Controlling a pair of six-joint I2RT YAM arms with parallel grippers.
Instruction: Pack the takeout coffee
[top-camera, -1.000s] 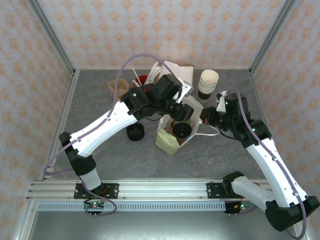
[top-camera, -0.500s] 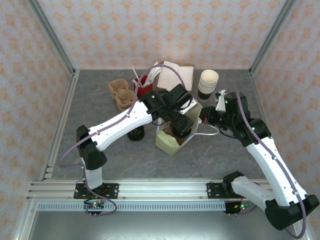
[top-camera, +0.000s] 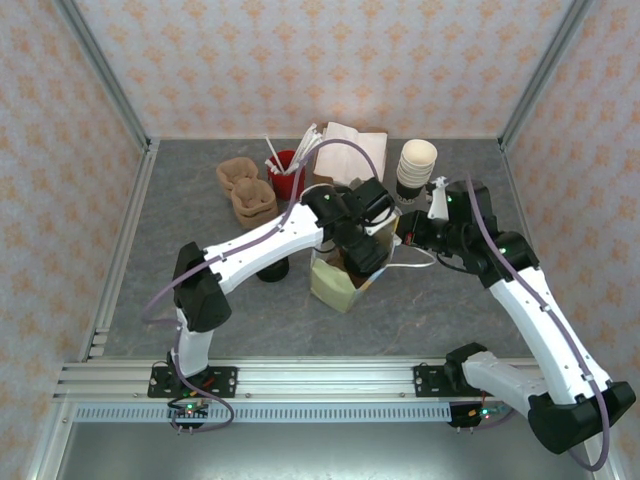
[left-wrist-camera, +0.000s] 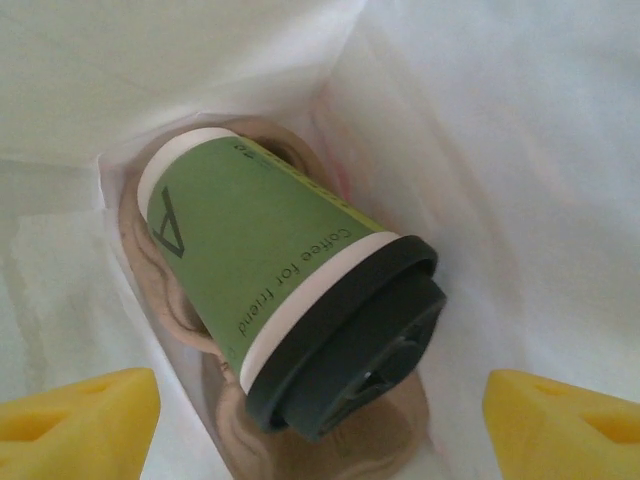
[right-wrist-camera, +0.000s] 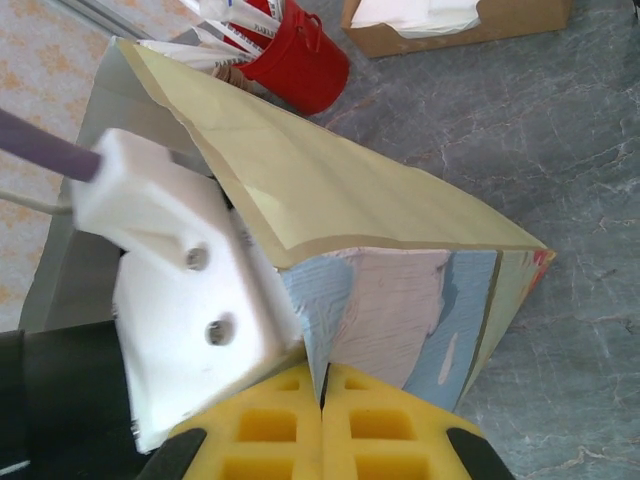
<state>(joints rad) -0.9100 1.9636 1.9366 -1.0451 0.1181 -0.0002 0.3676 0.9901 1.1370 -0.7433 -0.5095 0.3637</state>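
Observation:
The takeout coffee (left-wrist-camera: 260, 260), an olive-green paper cup with a black lid (left-wrist-camera: 350, 350), lies tilted on a brown pulp carrier (left-wrist-camera: 400, 440) inside the white-lined paper bag (top-camera: 330, 282). My left gripper (left-wrist-camera: 320, 425) is down in the bag mouth and open. Its yellow fingertips (left-wrist-camera: 85, 420) stand wide on either side of the lid, clear of the cup. In the top view the left gripper (top-camera: 362, 255) covers the bag opening. My right gripper (right-wrist-camera: 322, 395) is shut on the bag's upper edge (right-wrist-camera: 350, 190) and holds it at the bag's right side (top-camera: 403, 237).
A nested stack of cups (top-camera: 416, 165) stands right behind the bag. A red cup of straws (top-camera: 285, 172) and a napkin box (top-camera: 355, 145) sit at the back. Pulp carriers (top-camera: 245, 190) lie back left. A black pile of lids (top-camera: 272, 268) stands left of the bag.
My left arm has reached further down into the bag. Its jaws have spread wider. The right arm has kept its hold on the bag.

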